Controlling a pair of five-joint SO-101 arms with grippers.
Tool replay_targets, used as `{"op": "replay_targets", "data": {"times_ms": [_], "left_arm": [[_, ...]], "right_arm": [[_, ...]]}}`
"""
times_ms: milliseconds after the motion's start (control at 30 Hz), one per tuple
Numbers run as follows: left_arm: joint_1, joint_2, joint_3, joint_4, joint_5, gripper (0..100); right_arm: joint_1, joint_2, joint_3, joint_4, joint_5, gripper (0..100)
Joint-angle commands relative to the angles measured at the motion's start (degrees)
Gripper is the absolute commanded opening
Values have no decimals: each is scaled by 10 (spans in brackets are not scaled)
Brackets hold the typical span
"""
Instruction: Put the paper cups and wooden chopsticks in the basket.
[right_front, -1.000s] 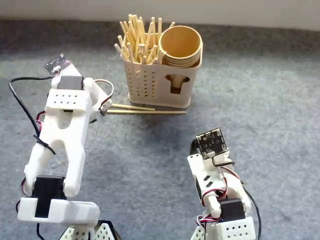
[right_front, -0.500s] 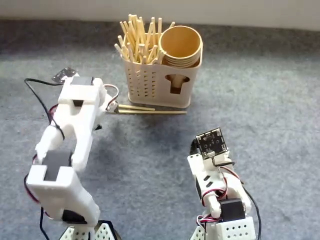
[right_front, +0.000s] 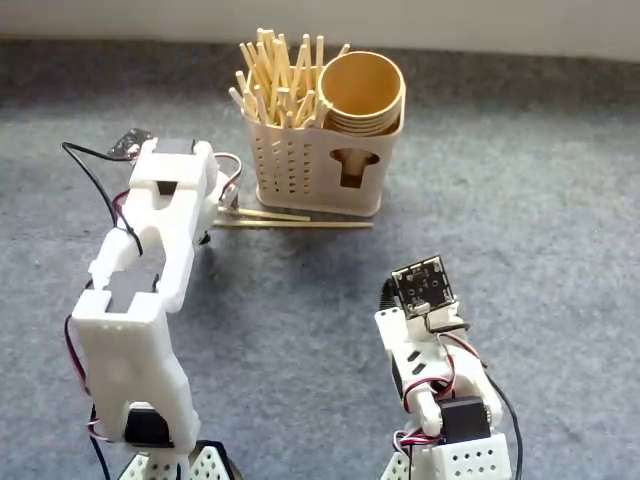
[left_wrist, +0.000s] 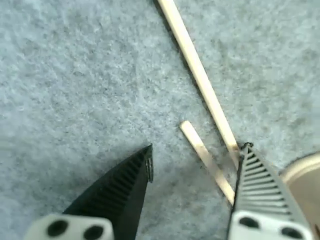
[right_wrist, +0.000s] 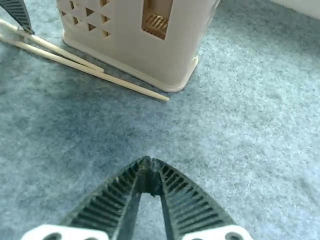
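Two loose wooden chopsticks lie side by side on the grey carpet, just beside the front wall of the basket and running along it, with a thin strip of carpet between them and the wall. The basket holds a bundle of chopsticks in one compartment and stacked paper cups in the other. Wide bare carpet opens on the basket's right side and between the loose sticks and the right arm, which sits low near its base. The high view gives this layout; the left wrist view adds the close detail: the left gripper stands with jaws apart over the stick ends, one blunt end lying between them and the longer stick passing right by one fingertip, contact unclear. From the right wrist view come the basket's foot on the carpet and the right gripper, its jaws pressed together on nothing
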Motion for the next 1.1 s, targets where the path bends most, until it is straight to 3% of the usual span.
{"op": "replay_targets", "data": {"times_ms": [0, 333, 600, 867, 1067], "left_arm": [[0, 16, -25, -4, 5, 264], [-3, 72, -82, -3, 4, 248], [-2, 75, -80, -3, 2, 2], [-5, 71, -81, 73, -1, 5], [-25, 69, -87, 142, -87, 5]], "right_arm": [[-5, -7, 21, -16, 7, 6], [-5, -7, 21, -16, 7, 6], [-5, -7, 22, -16, 7, 6], [-5, -7, 22, -16, 7, 6], [-5, -7, 22, -16, 7, 6]]}}
